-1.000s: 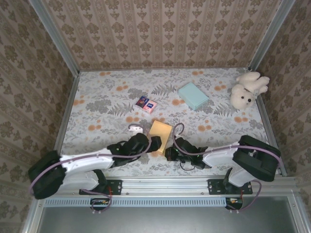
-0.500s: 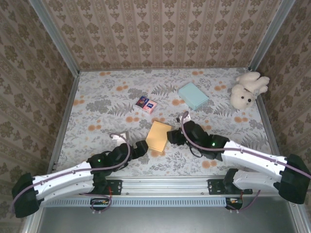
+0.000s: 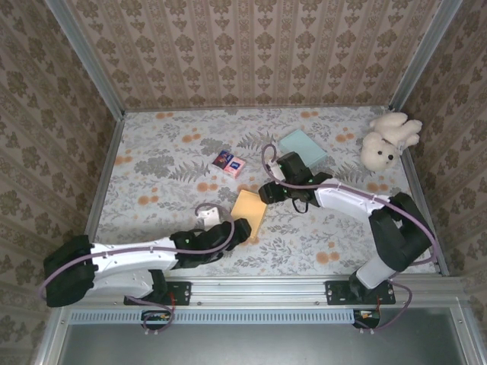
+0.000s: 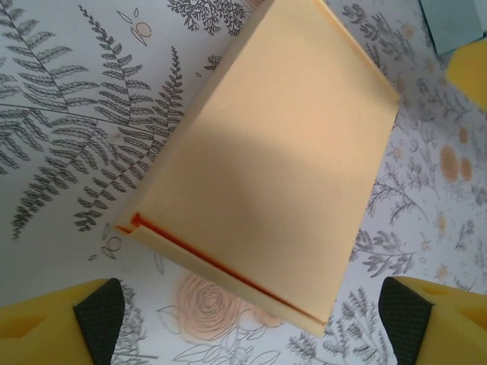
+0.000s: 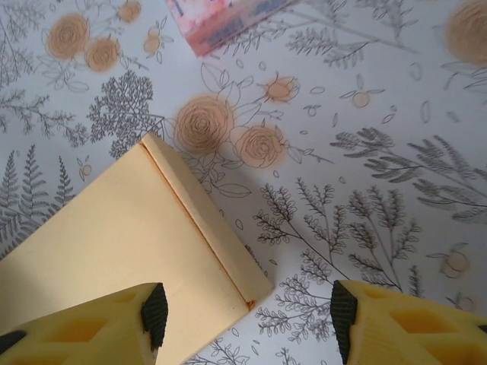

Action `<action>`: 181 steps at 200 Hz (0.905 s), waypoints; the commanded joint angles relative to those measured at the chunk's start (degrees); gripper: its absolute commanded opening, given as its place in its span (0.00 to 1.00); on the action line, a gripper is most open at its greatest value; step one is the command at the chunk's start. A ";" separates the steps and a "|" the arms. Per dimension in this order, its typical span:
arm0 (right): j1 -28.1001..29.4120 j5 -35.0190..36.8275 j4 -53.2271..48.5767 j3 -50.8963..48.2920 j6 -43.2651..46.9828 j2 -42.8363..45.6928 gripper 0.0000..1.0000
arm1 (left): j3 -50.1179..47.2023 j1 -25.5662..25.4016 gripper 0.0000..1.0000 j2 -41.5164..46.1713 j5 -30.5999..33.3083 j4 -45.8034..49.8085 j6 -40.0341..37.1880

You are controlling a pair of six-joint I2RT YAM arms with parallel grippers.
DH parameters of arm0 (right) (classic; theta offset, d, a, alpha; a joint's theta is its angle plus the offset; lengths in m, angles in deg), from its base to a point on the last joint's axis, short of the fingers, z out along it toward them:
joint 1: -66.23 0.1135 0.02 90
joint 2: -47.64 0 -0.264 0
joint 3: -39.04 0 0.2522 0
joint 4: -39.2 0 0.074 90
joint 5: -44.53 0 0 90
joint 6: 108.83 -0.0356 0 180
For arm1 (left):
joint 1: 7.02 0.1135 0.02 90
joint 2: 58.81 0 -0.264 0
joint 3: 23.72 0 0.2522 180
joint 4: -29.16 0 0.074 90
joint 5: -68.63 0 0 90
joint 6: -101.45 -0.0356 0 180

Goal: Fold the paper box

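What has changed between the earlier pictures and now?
The right gripper moved from the near end of the paper box to its far end, and its jaws opened. The left gripper pulled back, then returned to the near end, open. Teal box, toy bear and small packets stayed.

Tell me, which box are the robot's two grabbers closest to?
The pale orange paper box, lying flat between the left gripper and right gripper. The teal box and the small red-and-blue packet lie farther back.
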 commanded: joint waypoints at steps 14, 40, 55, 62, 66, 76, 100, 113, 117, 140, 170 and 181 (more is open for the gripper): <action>-1.07 -7.33 2.46 2.47 2.18 -3.83 0.62 | 0.50 -0.21 0.88 -2.23 2.71 -3.17 4.12; -1.12 -9.52 3.11 4.21 2.09 -7.47 0.61 | 0.48 -0.06 0.87 -3.45 2.56 -4.52 4.97; -1.16 -11.08 3.19 5.26 1.88 -9.31 0.60 | 0.59 0.18 0.87 -4.27 2.22 -5.37 5.19; -1.16 -11.31 3.27 5.55 1.55 -9.89 0.60 | 0.57 0.38 0.87 -4.73 1.90 -5.86 5.22; -1.16 -11.41 3.40 5.64 1.41 -10.14 0.60 | 0.57 0.60 0.87 -4.99 1.59 -6.12 5.20; -1.16 -11.33 3.71 5.57 0.96 -10.50 0.60 | 0.70 1.28 0.87 -5.89 0.53 -6.72 5.18; -1.16 -10.37 4.81 4.47 0.17 -10.08 0.60 | 1.01 3.20 0.87 -8.04 -1.33 -8.52 4.89; -1.16 -10.05 5.26 3.68 -0.27 -9.71 0.59 | 1.27 4.61 0.87 -9.25 -2.46 -9.37 4.33; -1.16 -9.90 5.37 3.42 -0.45 -9.68 0.59 | 1.35 5.12 0.87 -9.74 -2.81 -9.67 4.20; -1.16 -9.70 6.60 1.61 -1.83 -9.18 0.57 | 1.74 7.86 0.86 -12.19 -4.94 -11.90 3.18; -1.16 -9.70 9.88 -2.12 -4.66 -7.77 0.54 | 3.81 10.60 0.85 -14.60 -6.05 -13.84 0.37; -1.16 -9.55 11.91 -4.08 -6.39 -6.44 0.54 | 5.27 11.49 0.85 -15.60 -6.48 -13.49 -0.91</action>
